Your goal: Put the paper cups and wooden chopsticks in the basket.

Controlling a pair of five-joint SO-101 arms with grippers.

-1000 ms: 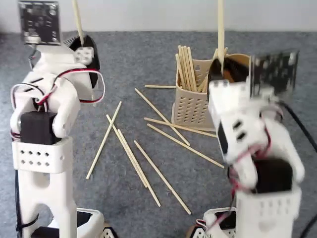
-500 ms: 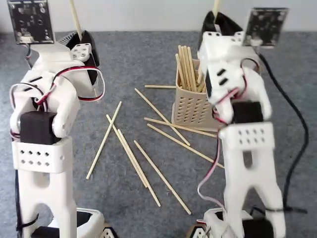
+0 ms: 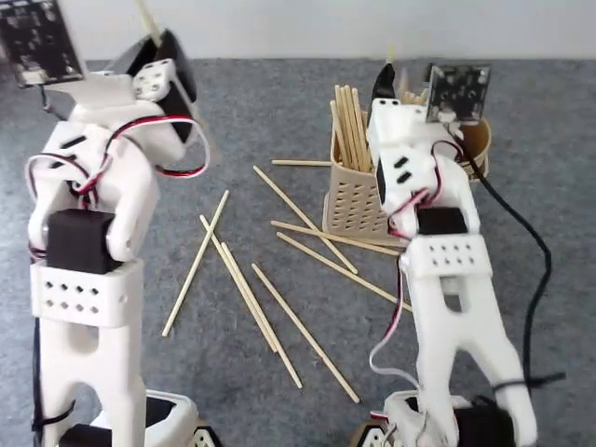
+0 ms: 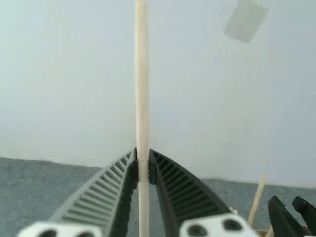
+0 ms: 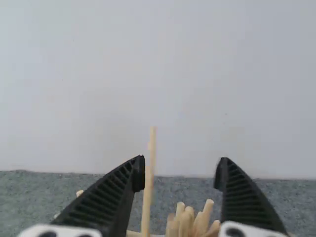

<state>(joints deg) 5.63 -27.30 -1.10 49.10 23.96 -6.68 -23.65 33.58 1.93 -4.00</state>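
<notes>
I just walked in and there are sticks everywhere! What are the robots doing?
Two robot arms are filling the basket. The left hand is shut on one chopstick, held upright. The right hand is open above the basket, which already holds a bunch. Several loose chopsticks lie on the table.

Grey, felt-like table covering (image 3: 279, 112) spread across the whole work area, plain white wall (image 3: 279, 28) rising along its far edge, small pale grey rectangular patch (image 4: 245, 19) tilted high on that wall
</notes>
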